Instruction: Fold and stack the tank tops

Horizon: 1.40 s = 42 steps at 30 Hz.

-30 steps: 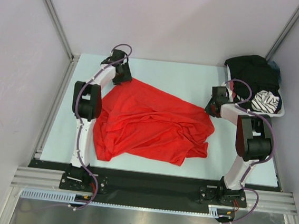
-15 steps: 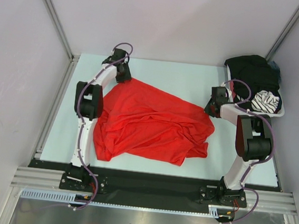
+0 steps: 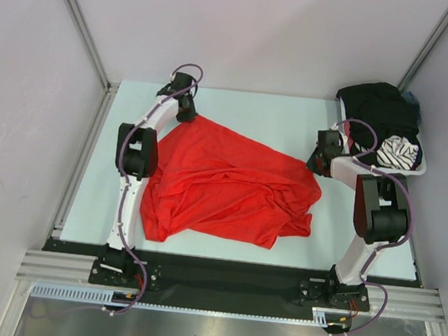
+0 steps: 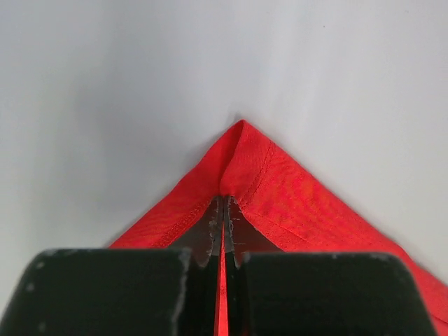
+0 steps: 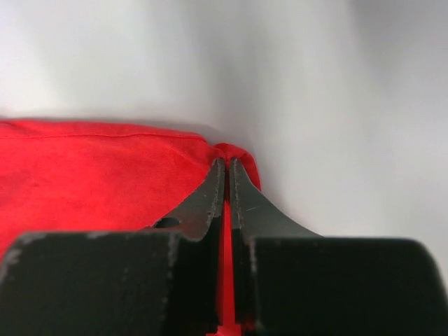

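Two tops are in view, one red and one black. The red top (image 3: 222, 188) lies on the table (image 3: 269, 113), spread across its middle between the two arms. It is plain, bright and thin. Its far-left part lies fairly flat and runs out to a point, while the middle and near-right parts are bunched into soft creases and overlapping folds. Its near-left edge hangs in a rounded lobe close to the left arm.

The left gripper (image 4: 224, 203) is at the far-left corner of the red top. Its jaws are pressed together with only a thin line of red fabric between them, so it has that corner pinched. In the left wrist view the corner rises into a small peak ahead of the fingertips, and a stitched hem runs along both edges.

The right gripper (image 5: 225, 164) is at the top's right corner, near the basket (image 3: 421, 168). Its jaws are likewise closed tight on a sliver of red cloth, and the fabric stretches off to its left with a hem line along the far edge.

The black top (image 3: 377, 103) is heaped in the basket at the far-right corner of the table, spilling over its far rim. A striped cloth (image 3: 400, 151) lies beside it in the basket.
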Available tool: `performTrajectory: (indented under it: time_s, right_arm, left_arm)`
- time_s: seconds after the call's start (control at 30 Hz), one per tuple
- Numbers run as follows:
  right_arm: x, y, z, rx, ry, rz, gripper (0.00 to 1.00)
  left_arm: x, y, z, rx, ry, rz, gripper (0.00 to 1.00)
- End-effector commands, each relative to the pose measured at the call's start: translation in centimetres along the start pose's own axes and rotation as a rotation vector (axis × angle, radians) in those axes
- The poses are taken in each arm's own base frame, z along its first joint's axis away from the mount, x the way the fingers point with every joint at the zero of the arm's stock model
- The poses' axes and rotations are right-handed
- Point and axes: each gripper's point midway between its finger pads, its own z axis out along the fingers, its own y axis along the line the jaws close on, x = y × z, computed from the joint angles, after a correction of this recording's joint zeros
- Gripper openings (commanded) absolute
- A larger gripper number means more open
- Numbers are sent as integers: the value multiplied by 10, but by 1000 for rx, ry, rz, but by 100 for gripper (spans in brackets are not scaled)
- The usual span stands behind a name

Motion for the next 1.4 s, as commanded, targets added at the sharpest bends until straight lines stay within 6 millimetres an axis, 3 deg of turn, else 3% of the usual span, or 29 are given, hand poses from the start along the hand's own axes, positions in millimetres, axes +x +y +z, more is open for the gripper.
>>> performTrajectory:
  time_s: [0.0, 0.13, 0.17, 0.23, 0.27, 0.3, 0.37, 0.7, 0.83, 0.93, 0.97, 1.03, 1.07, 1.13, 1.17, 1.2, 1.23, 1.27, 1.3, 1.33, 1.37]
  right_arm:
    - [-21, 9, -14, -36, -67, 5, 0]
    - [-31, 11, -22, -46, -90, 13, 0]
    - [-41, 15, -28, -56, -114, 15, 0]
    - [-50, 15, -35, -56, -125, 15, 0]
    - [-55, 17, -39, -60, -133, 16, 0]
    - [-69, 24, -48, -83, -163, 20, 0]
    - [-80, 28, -56, -98, -176, 12, 0]
    - [-137, 53, -103, -197, -299, 13, 0]
    - [-161, 61, -130, -245, -357, 19, 0]
    - [-184, 71, -157, -303, -422, 8, 0]
    - [-197, 79, -176, -347, -457, 1, 0]
    - [-209, 83, -195, -378, -494, -4, 0]
    - [-212, 88, -208, -418, -506, -18, 0]
    - [-228, 91, -247, -463, -584, -18, 0]
    - [-231, 92, -261, -484, -610, -20, 0]
    - [-235, 90, -290, -512, -666, -20, 0]
    - [-239, 90, -306, -531, -703, -20, 0]
    - [-240, 88, -322, -546, -732, -20, 0]
    - [-241, 86, -341, -564, -770, -22, 0]
    - [-240, 81, -372, -592, -833, -21, 0]
    - [-238, 80, -393, -621, -869, -27, 0]
  left_arm:
    - [-18, -11, -22, 13, -59, 31, 0]
    - [-40, -18, -57, 36, -116, 42, 0]
    - [-57, -23, -82, 58, -170, 36, 0]
    - [-60, -24, -101, 68, -193, 36, 0]
    - [-76, -27, -128, 86, -249, 31, 0]
    - [-76, -25, -136, 84, -255, 31, 0]
    - [-86, -26, -164, 88, -295, 30, 0]
    - [-92, -14, -223, 59, -324, 21, 0]
    - [-93, -8, -245, 109, -309, -17, 0]
    - [-99, -2, -273, 146, -346, -47, 0]
    - [-103, -2, -293, 165, -379, -51, 0]
    - [-104, -1, -313, 178, -407, -56, 0]
    - [-108, 1, -340, 191, -454, -59, 0]
    - [-107, 4, -365, 202, -490, -70, 0]
    - [-109, 5, -399, 230, -549, -74, 0]
    - [-105, 6, -411, 241, -565, -78, 0]
    - [-105, 6, -429, 258, -601, -81, 0]
    - [-102, 8, -466, 289, -666, -86, 0]
    - [-99, 10, -483, 304, -693, -87, 0]
    - [-94, 13, -503, 310, -714, -93, 0]
    - [-88, 18, -537, 333, -771, -97, 0]
